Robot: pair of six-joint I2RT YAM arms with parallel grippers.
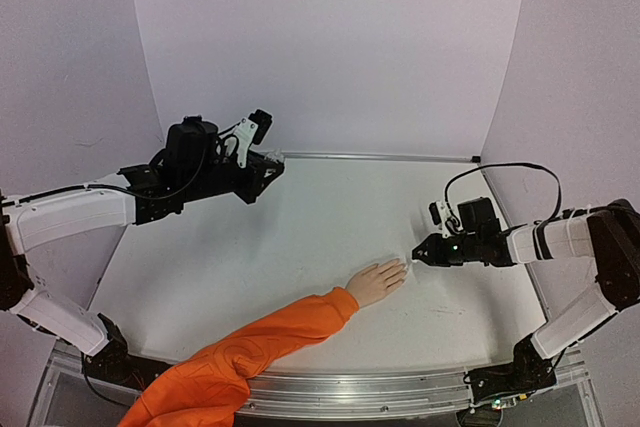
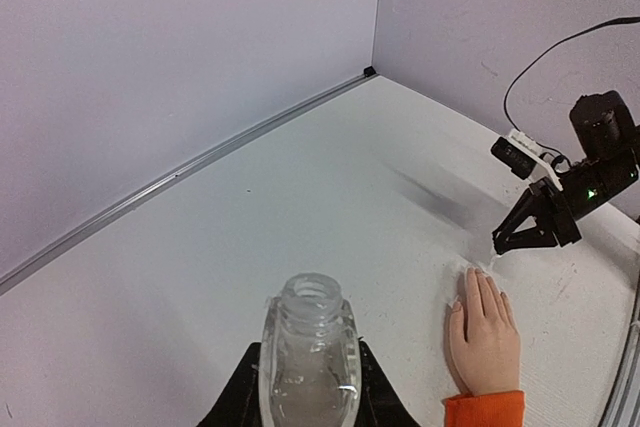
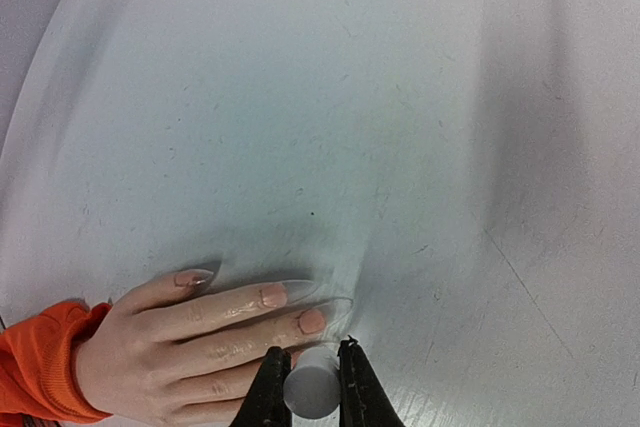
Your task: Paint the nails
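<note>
Two tools, both clamped: your right gripper [image 3: 310, 369] pinches a white cylinder [image 3: 311, 389] at the mannequin hand's [image 3: 170, 347] nails [image 3: 311, 321]; your left gripper [image 2: 308, 399] grips an uncapped clear bottle [image 2: 310, 332].

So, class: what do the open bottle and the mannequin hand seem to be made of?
Bottle: clear glass or hard plastic, glossy; see-through with bright highlights. Mannequin hand: probably soft rubber or plastic, pale peach, with a slight sheen on top; cannot tell which.

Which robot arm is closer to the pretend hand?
Right. The right gripper, pinching a white cap, is right by the mannequin hand; the left gripper, holding a clear bottle, is far away.
</note>
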